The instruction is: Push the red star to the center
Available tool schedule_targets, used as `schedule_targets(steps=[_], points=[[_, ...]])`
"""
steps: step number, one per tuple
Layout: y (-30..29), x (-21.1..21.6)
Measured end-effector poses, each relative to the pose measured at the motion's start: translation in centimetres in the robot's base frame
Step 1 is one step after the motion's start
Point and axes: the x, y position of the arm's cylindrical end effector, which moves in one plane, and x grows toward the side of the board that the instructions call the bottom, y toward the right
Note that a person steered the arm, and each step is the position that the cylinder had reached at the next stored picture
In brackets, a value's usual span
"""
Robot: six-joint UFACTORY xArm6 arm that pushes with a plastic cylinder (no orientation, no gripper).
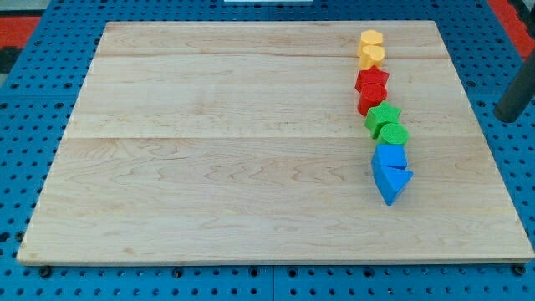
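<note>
The red star [373, 81] lies on the wooden board [209, 159] near the view's upper right, in a tight column of blocks. A second red block [370, 100] touches it just below. Two yellow blocks [372, 48] sit directly above it. My tip [506, 118] is at the view's far right, off the board over the blue pegboard, well to the right of the red star and not touching any block.
Below the red blocks the column continues with a green star [384, 115], another green block [392, 134], a blue block [389, 156] and a blue triangle [394, 183]. Blue pegboard [25, 100] surrounds the board.
</note>
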Motion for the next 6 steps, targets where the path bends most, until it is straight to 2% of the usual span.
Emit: schedule_targets(steps=[2,4,6], points=[[-0.5,-0.1],[-8.7,-2.7],[-8.6,-4.9]])
